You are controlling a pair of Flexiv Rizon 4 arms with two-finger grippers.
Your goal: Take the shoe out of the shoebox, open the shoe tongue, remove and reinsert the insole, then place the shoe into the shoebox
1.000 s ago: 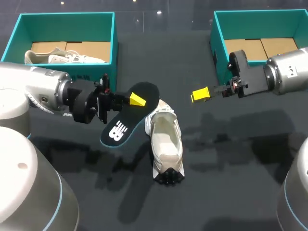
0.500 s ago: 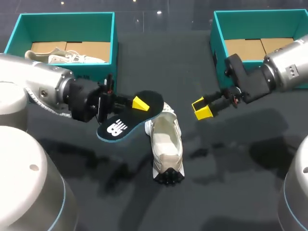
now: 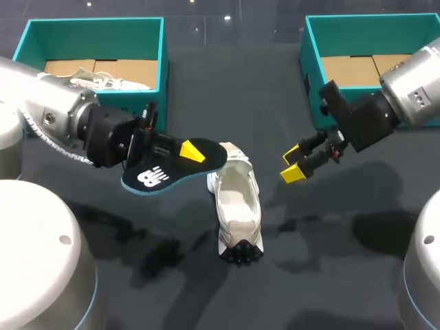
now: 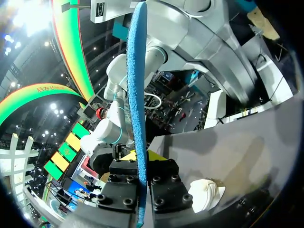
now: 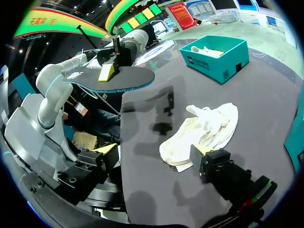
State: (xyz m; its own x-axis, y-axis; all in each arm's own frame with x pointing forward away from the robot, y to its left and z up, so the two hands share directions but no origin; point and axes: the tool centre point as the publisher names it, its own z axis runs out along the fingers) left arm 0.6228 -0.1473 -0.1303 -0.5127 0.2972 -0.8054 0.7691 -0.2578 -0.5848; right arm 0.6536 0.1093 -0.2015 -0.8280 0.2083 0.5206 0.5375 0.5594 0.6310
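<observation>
A white shoe [image 3: 236, 203] lies on the dark table, toe toward the table's back. My left gripper [image 3: 192, 154] is shut on a black insole [image 3: 161, 172] with a teal edge, holding it nearly flat in the air just left of the shoe's toe. In the left wrist view the insole [image 4: 137, 95] shows edge-on, pinched between the fingers [image 4: 124, 189], with the shoe [image 4: 207, 195] below and beside them. My right gripper [image 3: 297, 163] hangs open to the right of the shoe, holding nothing. In the right wrist view the shoe [image 5: 204, 130] lies ahead of the open fingers [image 5: 96, 164], with the insole [image 5: 116, 79] beyond it.
A teal shoebox [image 3: 162, 65] at the back left holds another pale shoe [image 3: 96, 81]. A second teal shoebox [image 3: 309, 62] at the back right shows only its cardboard floor. My right arm crosses in front of that box.
My left gripper has tipped the insole from steeply tilted to nearly flat and drawn it left and higher. My right gripper has swung down toward the shoe, staying open.
</observation>
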